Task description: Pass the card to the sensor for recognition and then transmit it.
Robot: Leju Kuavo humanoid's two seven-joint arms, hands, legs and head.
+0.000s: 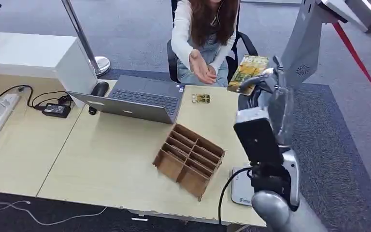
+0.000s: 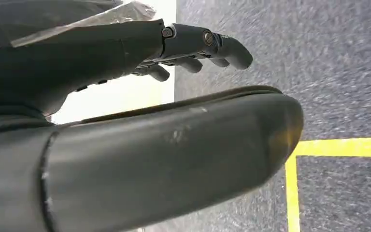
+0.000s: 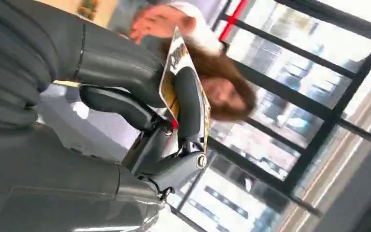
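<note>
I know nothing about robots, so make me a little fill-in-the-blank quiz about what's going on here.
1. The right hand holds a ____ up off the table.
2. A person seated across the table reaches out an open ____.
3. Beside the brown divided organizer sits an open grey ____.

Missing words: card; hand; laptop

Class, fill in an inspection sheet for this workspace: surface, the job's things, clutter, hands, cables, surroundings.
Surface: light wooden table.
Job's things: card held up toward the seated person, whose open hand is extended; white sensor pad at the near table edge.
Clutter: open laptop, wooden divider box, mouse, a second small card.
Hands: right hand pinches the card; left hand hangs over the floor, holding nothing.
Cables: power strip, adapter, a black cable by the sensor.
Surroundings: grey carpet, metal stand.
</note>
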